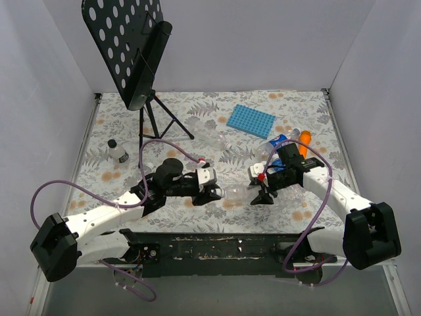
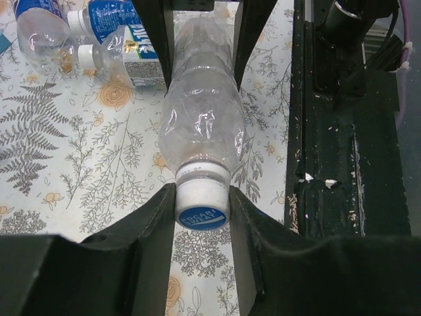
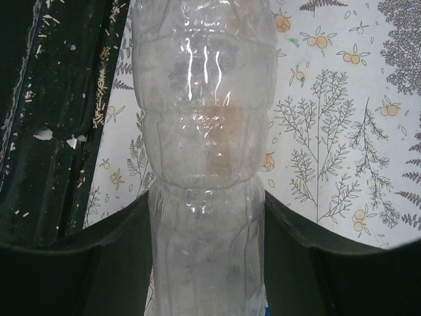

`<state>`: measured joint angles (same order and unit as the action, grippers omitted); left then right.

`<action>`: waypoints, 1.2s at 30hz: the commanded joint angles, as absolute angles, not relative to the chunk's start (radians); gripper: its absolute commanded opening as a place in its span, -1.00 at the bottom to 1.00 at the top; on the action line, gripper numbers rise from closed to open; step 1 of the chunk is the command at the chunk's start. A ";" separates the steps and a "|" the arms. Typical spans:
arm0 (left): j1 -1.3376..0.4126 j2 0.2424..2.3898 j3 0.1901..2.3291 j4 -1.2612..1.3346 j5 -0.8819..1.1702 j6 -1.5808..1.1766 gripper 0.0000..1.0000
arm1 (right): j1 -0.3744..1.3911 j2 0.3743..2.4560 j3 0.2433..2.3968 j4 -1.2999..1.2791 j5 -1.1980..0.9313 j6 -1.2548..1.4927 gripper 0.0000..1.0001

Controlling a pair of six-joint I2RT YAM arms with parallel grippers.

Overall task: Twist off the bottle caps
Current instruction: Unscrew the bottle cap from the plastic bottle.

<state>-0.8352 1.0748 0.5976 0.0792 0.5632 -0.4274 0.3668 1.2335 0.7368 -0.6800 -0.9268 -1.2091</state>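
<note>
A clear plain bottle (image 1: 237,192) lies level between my two grippers, just above the floral table. My left gripper (image 1: 214,191) is shut on its white cap with a blue top (image 2: 202,205); in the left wrist view both fingers press the cap's sides and the bottle body (image 2: 200,125) stretches away. My right gripper (image 1: 260,191) is shut on the bottle's body (image 3: 204,164), with one finger on each side in the right wrist view. The right fingers (image 2: 253,26) also show at the far end of the bottle in the left wrist view.
Several other bottles lie behind the right arm (image 1: 281,141), with an orange stick (image 1: 304,141); labelled ones show in the left wrist view (image 2: 112,39). A blue ridged tray (image 1: 250,120), a bottle at mid-table (image 1: 207,139), a small bottle at left (image 1: 117,151) and a black music stand (image 1: 131,52) stand further back.
</note>
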 commanded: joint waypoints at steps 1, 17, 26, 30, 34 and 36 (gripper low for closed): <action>-0.831 1.065 0.664 0.058 0.563 -0.517 -1.00 | 0.373 1.229 0.738 -0.696 -0.953 -1.229 -0.86; -0.801 0.985 0.658 -0.078 0.293 -1.989 -1.00 | 0.377 1.235 0.739 -0.696 -0.956 -1.226 -0.86; -0.795 1.057 0.744 -0.153 0.217 -1.932 -1.00 | 0.377 1.218 0.733 -0.689 -0.945 -1.221 -0.86; -0.793 0.980 0.717 -0.215 0.095 -1.794 -1.00 | 0.377 1.218 0.738 -0.689 -0.960 -1.216 -0.86; -0.790 0.884 0.644 -0.195 0.061 -1.654 -1.00 | 0.376 1.224 0.753 -0.696 -0.986 -1.207 -0.86; -0.792 0.855 0.618 -0.183 0.061 -1.580 -1.00 | 0.373 1.229 0.762 -0.704 -0.994 -1.204 -0.86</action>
